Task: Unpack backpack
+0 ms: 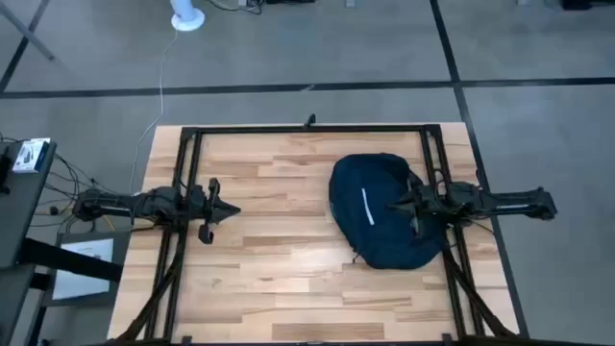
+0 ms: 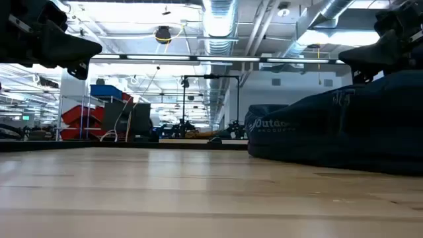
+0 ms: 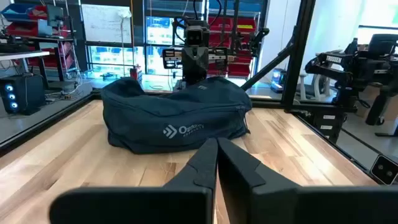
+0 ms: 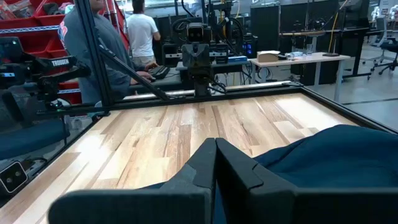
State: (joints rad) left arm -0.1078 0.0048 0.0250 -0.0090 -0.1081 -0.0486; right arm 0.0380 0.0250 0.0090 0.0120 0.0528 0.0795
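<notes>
Backpack still zipped and full: your right hand is poised over it, so find the opening first.

Your right hand (image 1: 396,204) hovers over the backpack (image 1: 377,213), fingers pressed together and holding nothing; spread them before you go down. The backpack lies slumped on the right half of the desk (image 1: 279,279), its white stripe facing up. No zipper pull shows clearly from above, so check the wrist view before committing. I would judge a pinch on loose fabric will only lift the whole bag. Farther off, your left hand (image 1: 233,208) waits above bare wood on the left, fingers also closed together; bring it across to steady the bag.
</notes>
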